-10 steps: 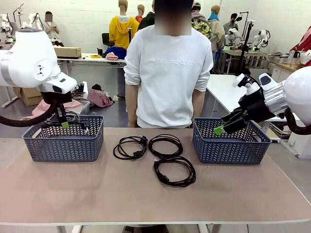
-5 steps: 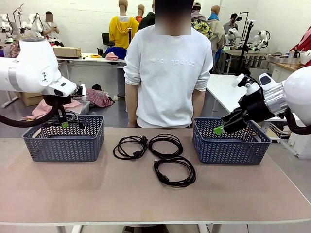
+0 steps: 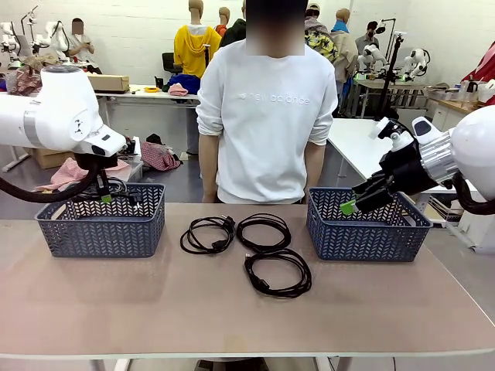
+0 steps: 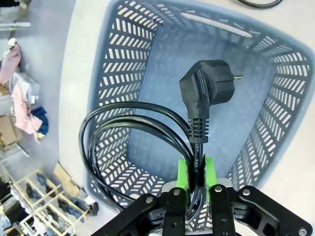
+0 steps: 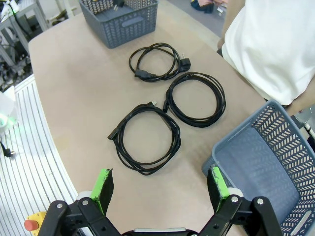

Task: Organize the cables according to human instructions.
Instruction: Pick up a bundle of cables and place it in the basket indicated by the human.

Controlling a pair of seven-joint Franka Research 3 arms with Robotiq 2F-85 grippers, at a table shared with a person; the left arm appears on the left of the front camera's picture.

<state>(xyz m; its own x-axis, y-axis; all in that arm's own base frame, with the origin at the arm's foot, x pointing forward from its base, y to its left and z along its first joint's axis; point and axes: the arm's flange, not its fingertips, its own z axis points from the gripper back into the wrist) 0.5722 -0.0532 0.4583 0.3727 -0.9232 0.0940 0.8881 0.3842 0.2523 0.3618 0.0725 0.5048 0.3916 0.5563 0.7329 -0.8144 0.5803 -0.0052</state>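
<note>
Cord (image 4: 123, 110) is looping from left gripper (image 4: 195, 173), fingers (image 4: 182, 172) clamping it below its plug (image 4: 204, 88), which is sticking out sideways from them over a basket (image 4: 123, 64); right gripper (image 5: 162, 187) is gaping open.

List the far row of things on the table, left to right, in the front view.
Far row: left grey basket → coiled cable with a plug → second coiled cable → right grey basket.

Baskets (image 3: 100, 232) matt grey plastic, tabletop (image 3: 232, 325) smooth tan, cables (image 4: 204, 93) blk w/ slight gloss.
</note>
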